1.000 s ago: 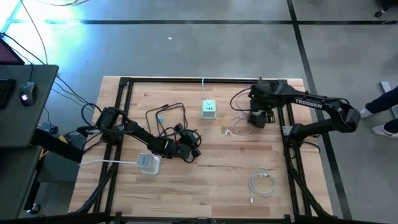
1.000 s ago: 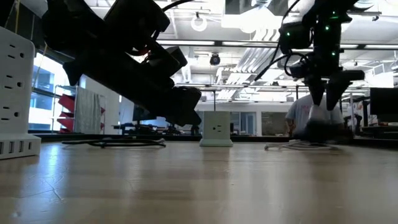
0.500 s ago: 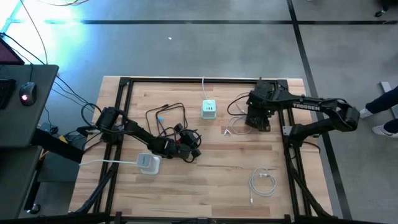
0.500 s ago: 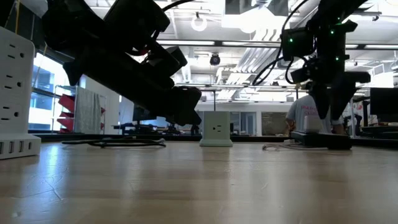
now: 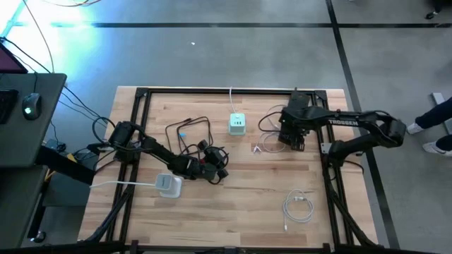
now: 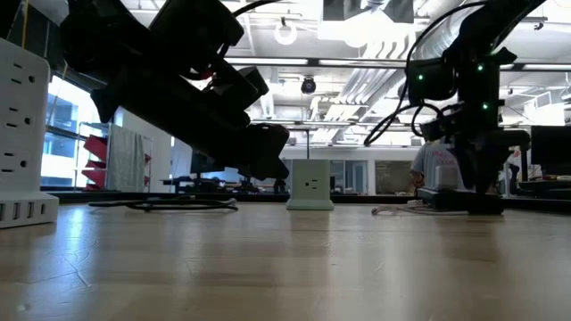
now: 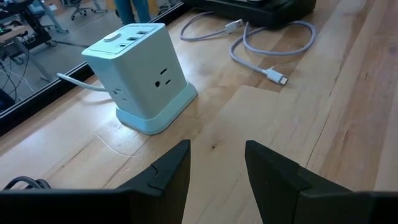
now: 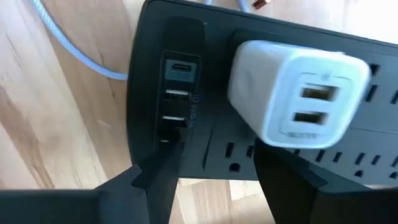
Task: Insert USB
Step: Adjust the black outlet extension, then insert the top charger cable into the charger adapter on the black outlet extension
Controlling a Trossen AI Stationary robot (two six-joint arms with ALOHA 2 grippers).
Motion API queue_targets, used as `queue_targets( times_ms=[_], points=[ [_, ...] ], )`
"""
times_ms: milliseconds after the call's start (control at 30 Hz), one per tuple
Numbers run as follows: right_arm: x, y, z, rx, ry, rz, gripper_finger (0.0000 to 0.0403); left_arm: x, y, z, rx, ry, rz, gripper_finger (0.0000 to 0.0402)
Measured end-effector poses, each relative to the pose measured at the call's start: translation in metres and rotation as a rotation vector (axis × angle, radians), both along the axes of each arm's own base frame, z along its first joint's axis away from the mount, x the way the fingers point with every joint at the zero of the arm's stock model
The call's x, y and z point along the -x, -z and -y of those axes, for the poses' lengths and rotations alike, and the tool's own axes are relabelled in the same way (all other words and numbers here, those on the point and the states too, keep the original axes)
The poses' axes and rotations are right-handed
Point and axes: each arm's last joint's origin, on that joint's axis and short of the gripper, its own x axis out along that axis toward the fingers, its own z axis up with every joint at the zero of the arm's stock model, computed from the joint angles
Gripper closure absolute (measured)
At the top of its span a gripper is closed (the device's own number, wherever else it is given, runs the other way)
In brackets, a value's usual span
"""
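A black power strip [image 8: 205, 81] lies at the table's far right, with a row of USB ports [image 8: 177, 93] at one end and a white charger [image 8: 298, 99] plugged into it. My right gripper [image 8: 214, 180] points down over that end, open. A white USB cable [image 5: 265, 147] lies loose beside the strip, its plug [image 7: 277, 78] on the wood. A pale green power cube [image 7: 146, 74] stands at the far middle. My left gripper [image 7: 217, 168] waits open and empty over black cables [image 5: 191, 137] at the left. My right gripper comes at the power strip from above, one finger [image 8: 155, 180] by the USB ports and the other [image 8: 292, 180] below the white charger. Whether the fingers touch the strip I cannot tell.
A white power cube [image 5: 168, 185] stands near the left front, and a coiled white cable [image 5: 298, 208] lies at the right front. Bare wood lies between them. A person [image 6: 437, 165] shows beyond the table's far side.
My right gripper has come down toward the black power strip and has turned about its own axis. The left arm has kept still.
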Motion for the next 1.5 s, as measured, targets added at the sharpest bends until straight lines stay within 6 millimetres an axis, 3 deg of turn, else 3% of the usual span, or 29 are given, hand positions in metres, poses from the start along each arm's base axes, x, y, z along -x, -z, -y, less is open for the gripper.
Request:
queue_targets(
  times_ms=[233,500,700,933,1100,1333,1500],
  points=[
    [0.002,0.009,0.001,-0.007,-0.031,-0.185,0.0234,0.0,0.0,0.0,0.001,0.001,0.001,0.0271],
    [0.015,-0.013,0.001,0.08,-0.014,-0.44,0.0247,0.0,0.0,0.0,0.002,0.003,0.001,0.0271],
    [-0.002,-0.042,0.009,0.14,0.045,-0.351,0.0247,0.0,0.0,0.0,0.002,0.004,0.002,0.0271],
    [-0.043,-0.076,0.027,0.144,0.145,0.093,0.0247,0.0,0.0,0.0,0.0,0.001,0.002,0.0271],
    [-0.061,-0.057,0.042,0.087,0.229,0.219,0.0247,0.0,0.0,0.0,0.001,0.002,0.002,0.0271],
    [-0.086,-0.008,0.058,0.035,0.279,0.18,0.0244,0.0,0.0,0.0,0.002,0.003,0.001,0.0271],
    [-0.091,0.023,0.063,0.036,0.296,0.071,0.023,0.0,0.0,0.0,0.002,0.004,0.0,0.0271]
  ],
)
